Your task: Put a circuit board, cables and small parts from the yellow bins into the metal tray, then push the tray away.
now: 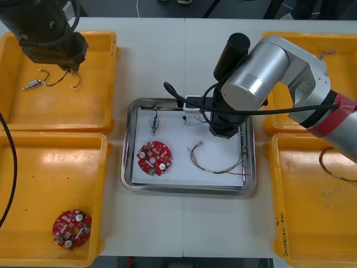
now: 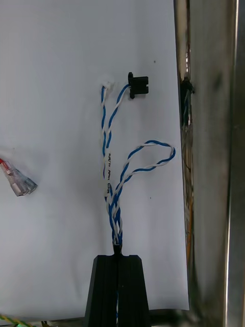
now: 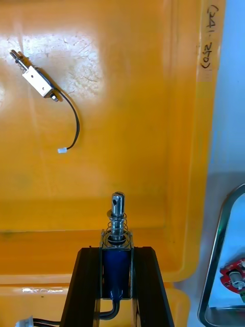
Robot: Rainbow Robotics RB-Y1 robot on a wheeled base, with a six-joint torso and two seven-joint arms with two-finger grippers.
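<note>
Metal tray (image 1: 127, 167) sits mid-bench (image 1: 167, 56) between the yellow bins, holding a red circuit board (image 1: 154, 158), a red and yellow cable (image 1: 218, 165) and a small metal part (image 1: 154, 124). The right pincer (image 2: 117, 258) is clenched on a twisted blue and white cable (image 2: 113, 168) that seems to lie on the tray's white floor, with a tray wall (image 2: 204, 153) just beside its loop. The left pincer (image 3: 116, 250) hangs over the far left bin (image 1: 56, 111), grasping a second small metal part (image 3: 117, 225). A third small metal part (image 3: 35, 82) lies well apart, with bare bin floor between them.
</note>
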